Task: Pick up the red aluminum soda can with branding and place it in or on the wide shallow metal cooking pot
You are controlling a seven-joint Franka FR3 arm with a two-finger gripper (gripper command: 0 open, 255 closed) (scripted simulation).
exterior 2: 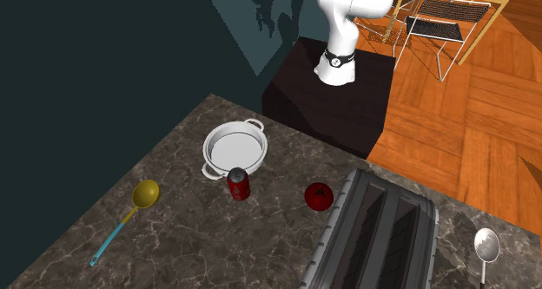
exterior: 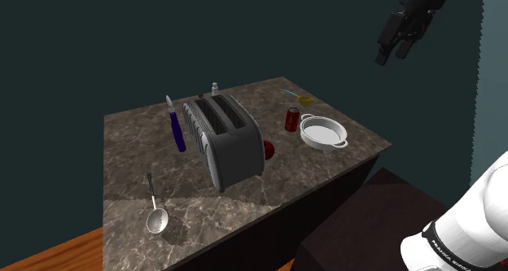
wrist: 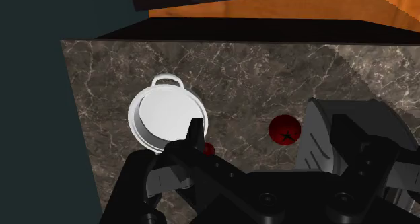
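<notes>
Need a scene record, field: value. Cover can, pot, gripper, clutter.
target: red can, upright on the counter, beside the pot
goal: white shallow pot, two handles, nothing inside
effector: gripper, open, high above the counter, holding nothing
clutter: toaster, red round fruit, yellow spoon
status: can not yet picked up

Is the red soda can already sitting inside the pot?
No, the red can stands upright on the counter beside the white pot, outside its rim.
</notes>
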